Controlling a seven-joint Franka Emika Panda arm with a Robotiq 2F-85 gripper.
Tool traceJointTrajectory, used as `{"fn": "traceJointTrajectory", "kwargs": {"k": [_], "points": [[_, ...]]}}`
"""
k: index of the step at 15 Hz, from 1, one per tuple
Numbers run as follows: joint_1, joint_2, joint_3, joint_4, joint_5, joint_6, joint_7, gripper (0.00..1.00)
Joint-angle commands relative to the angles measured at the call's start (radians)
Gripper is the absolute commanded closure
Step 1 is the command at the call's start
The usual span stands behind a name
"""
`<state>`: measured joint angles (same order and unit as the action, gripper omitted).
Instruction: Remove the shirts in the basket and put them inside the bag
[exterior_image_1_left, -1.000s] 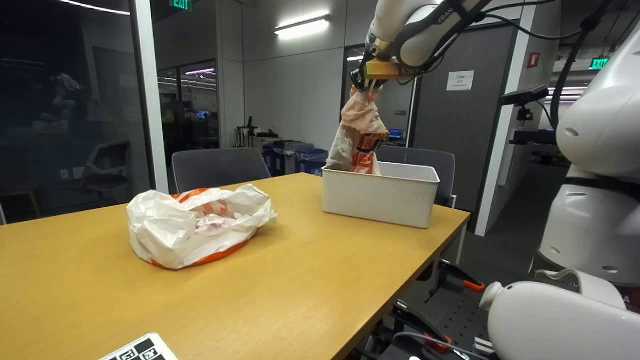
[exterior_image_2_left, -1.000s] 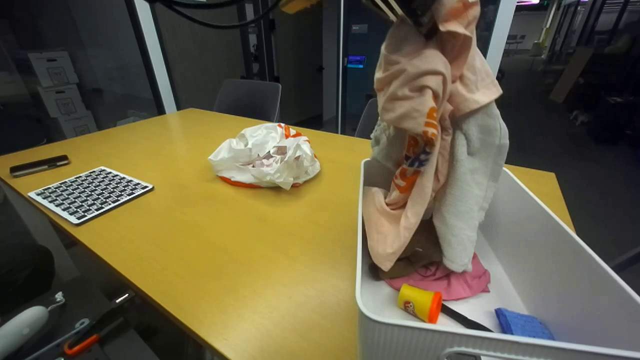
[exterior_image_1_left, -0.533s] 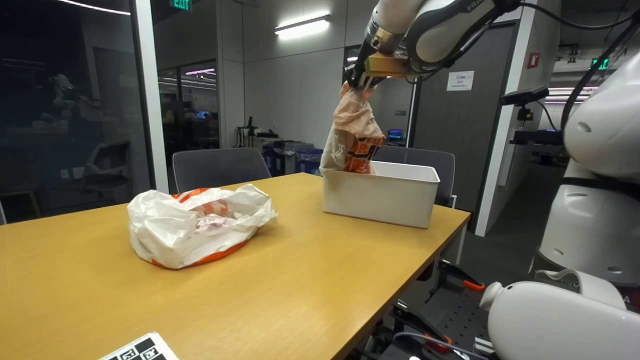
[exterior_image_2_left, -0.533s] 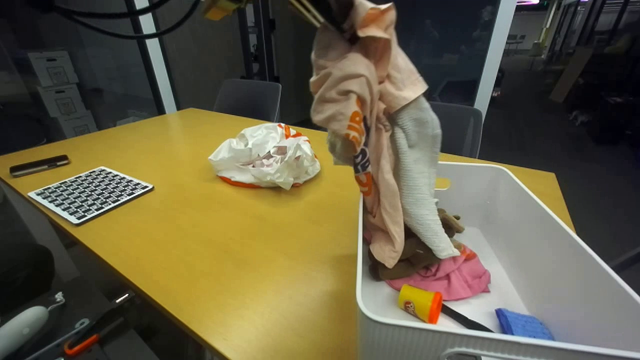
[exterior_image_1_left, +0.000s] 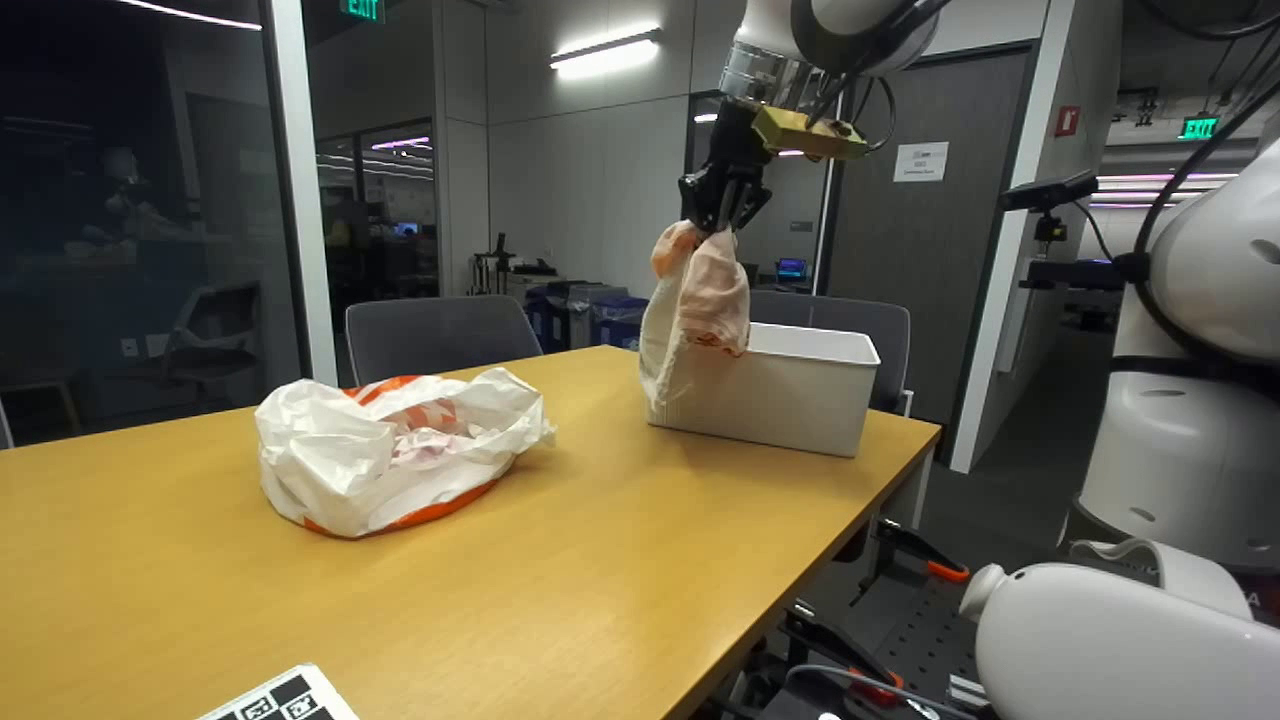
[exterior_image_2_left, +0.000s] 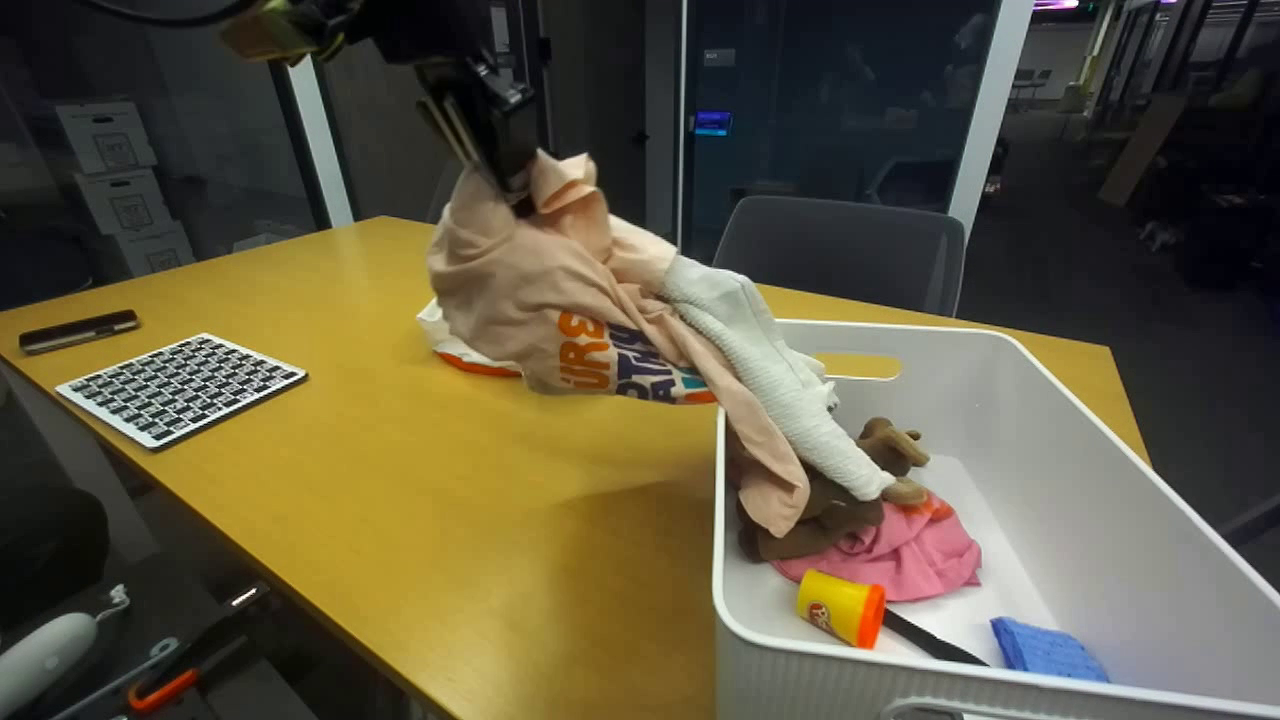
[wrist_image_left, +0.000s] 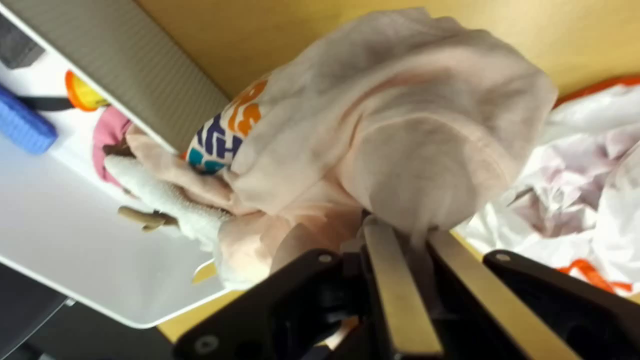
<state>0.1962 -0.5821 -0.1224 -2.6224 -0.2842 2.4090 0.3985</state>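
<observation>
The peach shirt (exterior_image_2_left: 540, 300) hangs from the gripper (wrist_image_left: 407, 230), whose fingers, nearly together, pinch its cloth; its lower end crosses the rim into the basket (exterior_image_1_left: 790, 405), where pink cloth (exterior_image_2_left: 935, 555) lies. Orange letters on it look like URS. The bag (exterior_image_1_left: 330, 470) sits nearby on the table (exterior_image_1_left: 560, 590). Beyond, a green sign (exterior_image_1_left: 1198, 127) reads EXIT.

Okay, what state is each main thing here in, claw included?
claw: closed on the peach shirt
peach shirt: bunched at the top, one end inside the white basket
white bag: open, crumpled
white basket: upright, open-topped
yellow tub: on its side, capped
pink cloth: crumpled
checkered board: lying flat
</observation>
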Motion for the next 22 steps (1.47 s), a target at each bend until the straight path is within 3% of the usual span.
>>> {"fn": "traceJointTrajectory", "kwargs": {"k": [1,4,7,10,18,22], "points": [[-0.016,-0.009,0.042,0.081,0.216,-0.240,-0.232,0.98],[-0.065,-0.026,0.118,0.144,0.221,-0.436,-0.258,0.98],[-0.132,-0.091,0.230,0.175,0.128,-0.434,-0.136,0.98],[-0.157,-0.186,0.293,0.192,0.120,-0.442,-0.065,0.98],[-0.154,-0.358,0.327,0.204,0.132,-0.439,-0.097,0.98],[-0.158,-0.326,0.295,0.185,0.117,-0.372,-0.159,0.98]]}}
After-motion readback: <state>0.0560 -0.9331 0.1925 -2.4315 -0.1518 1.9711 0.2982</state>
